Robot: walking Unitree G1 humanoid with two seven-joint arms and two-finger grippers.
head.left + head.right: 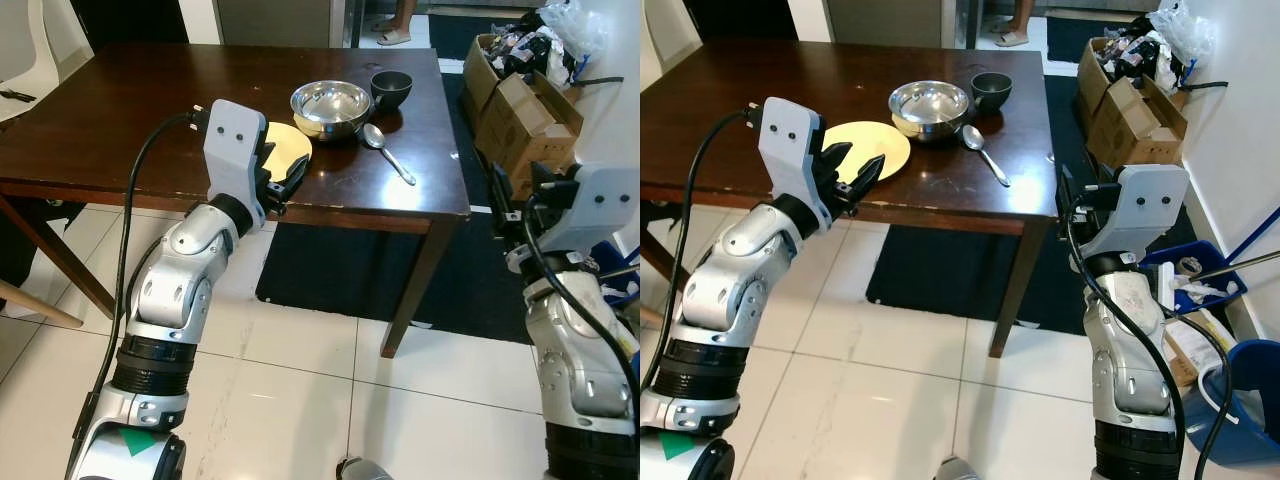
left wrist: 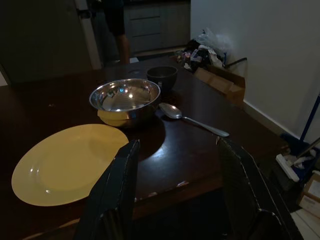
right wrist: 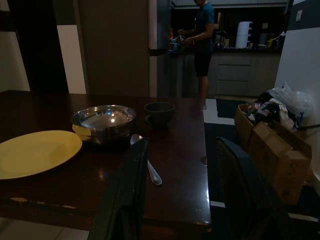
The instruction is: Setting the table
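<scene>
A robot stands at the near edge of a dark wooden table point(image 1: 760, 80) holding dishes, both arms raised and holding nothing.

A yellow plate point(image 1: 878, 147) lies flat near the table's near edge. Behind it, toward the table's far right corner, sits a shiny steel bowl point(image 1: 929, 104), its rim touching or just over the plate's far side. A small dark cup point(image 1: 991, 89) stands just beside the steel bowl on the right. A spoon point(image 1: 983, 151) lies on the table in front of the bowl and cup, its handle pointing toward the table's right edge. The left gripper point(image 1: 852, 172) hovers at the table's near edge just beside the plate, jaws apart. The right gripper point(image 3: 182, 195) is held off the table's near right corner, jaws apart. Cardboard boxes point(image 1: 1135, 110) sit on the floor to the table's right. A person point(image 3: 202, 42) stands at a counter well beyond the table.
</scene>
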